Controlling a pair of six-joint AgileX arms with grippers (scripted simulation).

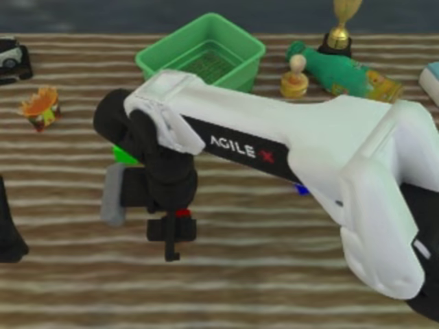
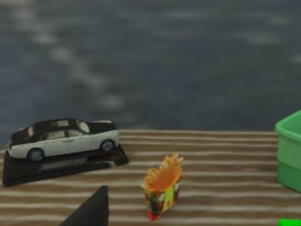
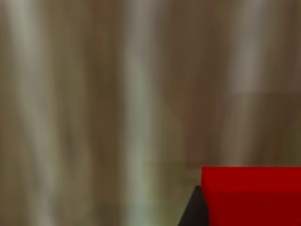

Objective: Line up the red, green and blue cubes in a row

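Observation:
My right arm reaches across the table to its left-centre. Its gripper [image 1: 171, 234] points down at the striped table, shut on the red cube [image 1: 182, 213]. In the right wrist view the red cube [image 3: 251, 195] sits close against one dark finger [image 3: 192, 214]. Most of the green cube [image 1: 123, 154] is hidden under the arm's wrist; it also peeks in as the green cube [image 2: 289, 222] in the left wrist view. Only a corner of the blue cube [image 1: 302, 189] shows under the forearm. My left gripper [image 1: 8, 240] is parked at the left edge, one finger [image 2: 91, 212] showing.
A green slotted basket [image 1: 226, 38] stands at the back centre. A wooden pawn [image 1: 295, 79], a green bottle [image 1: 346, 75] and a gold trophy [image 1: 341, 27] are at the back right. A fries packet [image 1: 41, 108] and a toy car [image 1: 10, 58] are at the back left.

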